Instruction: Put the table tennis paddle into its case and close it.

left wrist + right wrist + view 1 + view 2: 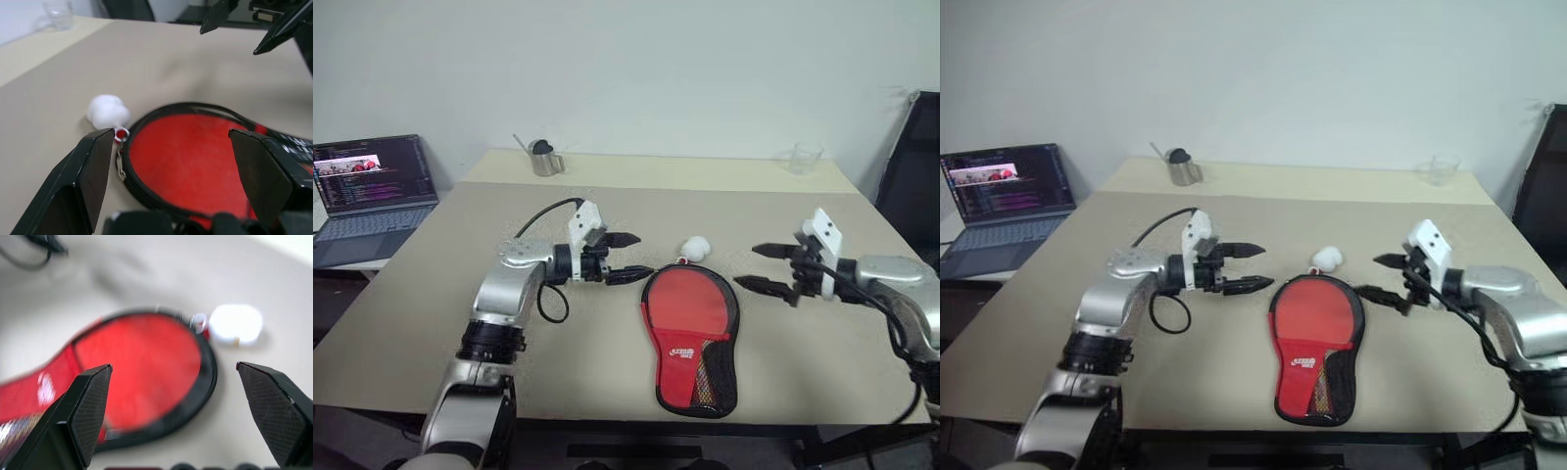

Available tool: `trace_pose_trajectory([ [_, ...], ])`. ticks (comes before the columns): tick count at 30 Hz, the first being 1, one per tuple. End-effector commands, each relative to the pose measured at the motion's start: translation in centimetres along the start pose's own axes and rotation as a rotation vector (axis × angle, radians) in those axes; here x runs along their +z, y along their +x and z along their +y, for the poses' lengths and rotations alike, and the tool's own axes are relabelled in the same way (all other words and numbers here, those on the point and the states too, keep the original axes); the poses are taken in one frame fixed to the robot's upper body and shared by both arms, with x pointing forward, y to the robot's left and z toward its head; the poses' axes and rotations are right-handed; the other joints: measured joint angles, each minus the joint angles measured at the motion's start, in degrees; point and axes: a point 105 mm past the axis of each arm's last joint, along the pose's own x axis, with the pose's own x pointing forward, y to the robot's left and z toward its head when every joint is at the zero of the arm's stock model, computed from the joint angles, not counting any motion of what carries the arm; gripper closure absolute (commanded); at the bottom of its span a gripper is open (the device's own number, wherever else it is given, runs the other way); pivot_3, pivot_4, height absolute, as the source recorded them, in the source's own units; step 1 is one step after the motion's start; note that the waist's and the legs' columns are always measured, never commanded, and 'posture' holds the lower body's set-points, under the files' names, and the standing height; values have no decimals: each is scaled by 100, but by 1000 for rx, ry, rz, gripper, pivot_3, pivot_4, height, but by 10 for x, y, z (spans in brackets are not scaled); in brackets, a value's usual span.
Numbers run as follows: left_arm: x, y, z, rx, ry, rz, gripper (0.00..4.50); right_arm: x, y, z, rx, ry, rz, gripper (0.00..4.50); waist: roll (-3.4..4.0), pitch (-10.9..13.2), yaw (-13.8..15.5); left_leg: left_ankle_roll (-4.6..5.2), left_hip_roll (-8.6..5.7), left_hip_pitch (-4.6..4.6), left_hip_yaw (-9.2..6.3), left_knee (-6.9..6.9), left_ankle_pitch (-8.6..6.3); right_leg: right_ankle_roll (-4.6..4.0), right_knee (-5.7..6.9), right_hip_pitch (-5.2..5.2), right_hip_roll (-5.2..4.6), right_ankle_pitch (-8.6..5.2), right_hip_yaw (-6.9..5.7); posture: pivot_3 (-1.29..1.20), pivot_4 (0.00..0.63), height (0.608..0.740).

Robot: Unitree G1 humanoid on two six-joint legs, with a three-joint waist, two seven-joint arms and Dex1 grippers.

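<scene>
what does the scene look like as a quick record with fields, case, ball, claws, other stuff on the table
case: red side up, flat on the table, looks closed, handle end toward the robot
ball: white, on a chain at the round end of the case
paddle: cannot tell, presumably inside the case
left claw: open, empty, beside the case's round end
right claw: open, empty, on the other side
far edge: metal cup, clear glass
off table: laptop, screen on

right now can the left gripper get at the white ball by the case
Probably yes: the left gripper is open, beside the case, and bare table lies between it and the white ball.
</scene>
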Motion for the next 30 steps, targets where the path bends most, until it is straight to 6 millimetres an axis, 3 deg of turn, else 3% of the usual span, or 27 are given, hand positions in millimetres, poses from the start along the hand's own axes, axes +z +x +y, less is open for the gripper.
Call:
trace_pose_trajectory([
  [1,10,13,1,133,-45,-45,61,14,16,-10,-34,-41,-27,0,0,0,3,0,0,0,2,0,0,0,0,0,0,0,2,0,150,740],
  [5,-4,26,-6,193,-77,30,18,18,37,-14,-44,-31,-33,0,1,1,1,0,-3,-2,1,-1,0,2,0,-1,3,1,1,0,150,740],
  [7,-18,39,-4,263,-110,85,18,21,54,-27,-127,21,-48,0,2,0,-13,0,-2,0,2,-2,0,1,2,0,3,2,3,0,150,740],
  [11,-19,62,-22,205,-169,69,18,27,76,-55,-322,137,-88,0,2,1,-36,-1,-2,0,4,3,2,4,12,-3,-1,5,7,0,150,740],
  [17,-25,83,-35,150,-199,79,18,24,94,-72,-428,192,-80,0,4,1,-43,0,-3,-3,7,-3,1,-20,4,-4,-2,18,7,0,150,740],
  [20,-45,88,-31,182,-217,195,18,21,106,-69,-427,149,-63,0,4,1,-50,0,-3,-3,9,-3,1,-20,5,-5,-2,18,8,0,150,740],
  [25,-59,96,-33,171,-213,235,18,21,119,-55,-366,144,-79,0,6,3,-64,0,-2,-3,8,-4,1,-18,5,-6,1,18,8,0,150,740],
  [30,-86,95,-27,236,-205,334,18,18,131,-50,-362,157,-68,0,9,0,-60,0,-2,0,8,-1,1,-17,8,-3,-2,19,8,0,150,740],
])
